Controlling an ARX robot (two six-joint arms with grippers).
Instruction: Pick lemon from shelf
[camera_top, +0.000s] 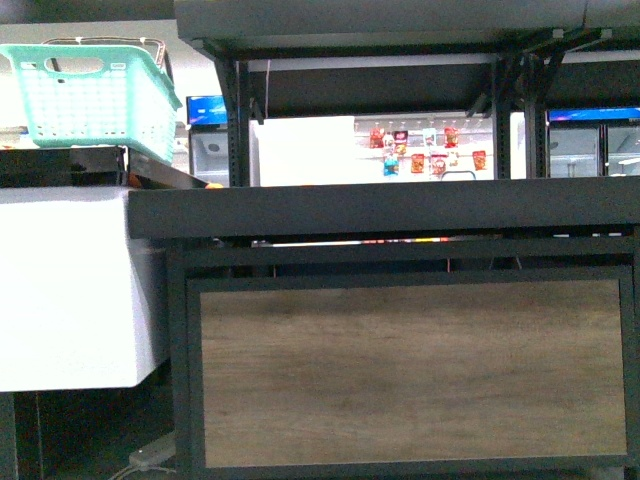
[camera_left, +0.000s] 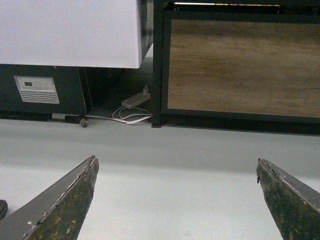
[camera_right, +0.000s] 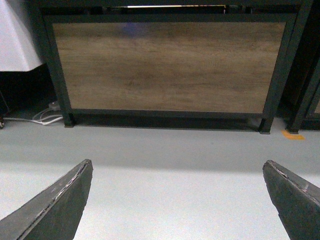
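A: Nearest to the lens were the two dark fingers of the left hand. They were spread wide and released, with only grey floor between them. The right hand was the same: released, grasping nothing.

B: And the lemon?

A: It was in no view. The front camera met the counter of the shelf edge-on, so its top surface was hidden. I judged the lemon lay up there, but I could not tell where.

B: What could go wrong, then?

A: Both hands hung low, before the wooden panel. Rising blind, an arm could strike the counter's front edge, or the hand could close beside the lemon, since nothing showed its place.

B: And the room?

A: A shop, it seemed. A white cabinet stood to the left, with a turquoise basket higher up. A power strip with white cable lay on the floor, and hanging packets showed far behind.
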